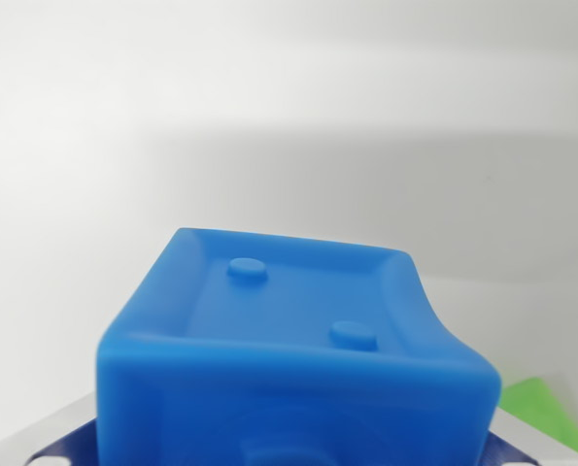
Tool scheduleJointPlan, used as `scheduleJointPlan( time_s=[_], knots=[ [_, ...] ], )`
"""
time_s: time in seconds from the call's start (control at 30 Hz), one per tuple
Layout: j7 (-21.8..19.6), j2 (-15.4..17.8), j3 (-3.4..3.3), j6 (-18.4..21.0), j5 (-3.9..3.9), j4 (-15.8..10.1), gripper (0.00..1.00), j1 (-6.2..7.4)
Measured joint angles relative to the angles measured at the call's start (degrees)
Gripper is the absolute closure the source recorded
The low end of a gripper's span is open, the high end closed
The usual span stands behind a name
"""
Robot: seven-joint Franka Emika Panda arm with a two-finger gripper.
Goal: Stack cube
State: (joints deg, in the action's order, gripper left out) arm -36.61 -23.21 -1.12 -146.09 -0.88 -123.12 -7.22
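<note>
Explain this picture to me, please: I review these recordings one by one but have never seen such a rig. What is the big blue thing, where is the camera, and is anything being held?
This is the only picture, and it comes from a camera mounted on the robot arm's wrist, looking past the arm's hand. That is why everything sits so close to the lens.

The large blue cube fills the lower middle. It looks like soft plastic, with a sunken face carrying two small round bumps. Its sides look bowed inward, which suggests it is being squeezed, so the hand probably holds it. The fingers themselves are hidden, so I cannot confirm that.

Behind it is a plain white surface. At the lower right edge a green object peeks out, too cut off to identify.
</note>
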Motion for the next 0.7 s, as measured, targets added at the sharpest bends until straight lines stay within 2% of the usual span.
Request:
scheduleJointPlan(
  time_s=[0.7],
  knots=[
    [10.29,3.86,-0.06,-1.08,0.02,-4.95,1.00,-3.43]
  ],
)
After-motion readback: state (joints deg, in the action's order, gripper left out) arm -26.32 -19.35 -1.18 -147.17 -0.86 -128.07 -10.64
